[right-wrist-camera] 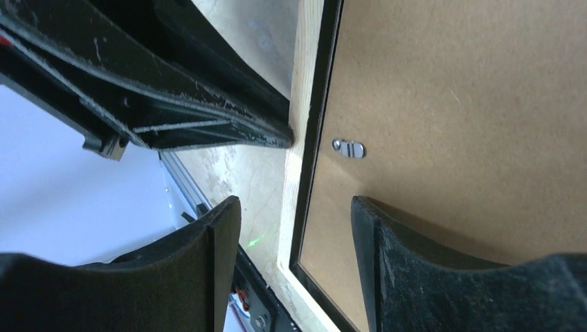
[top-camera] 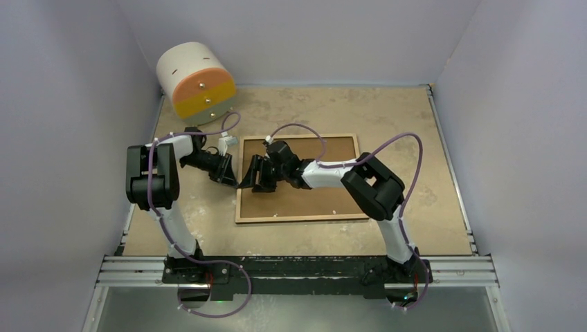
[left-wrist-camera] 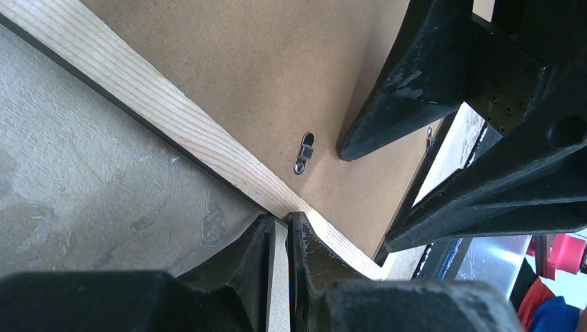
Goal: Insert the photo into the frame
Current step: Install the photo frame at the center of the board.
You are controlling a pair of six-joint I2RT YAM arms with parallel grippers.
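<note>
At the left rim of the frame point(top-camera: 304, 218), lying back-up on the counter point(top-camera: 387, 117) with backing panel point(top-camera: 311, 194) in place: left end effector point(left-wrist-camera: 280, 228) clenched on rim, right end effector point(right-wrist-camera: 297, 207) open astride it; photo unseen, insertion judged pending.

The frame point(top-camera: 304, 218) lies flat, back side up (pale wood rim showing).
</note>
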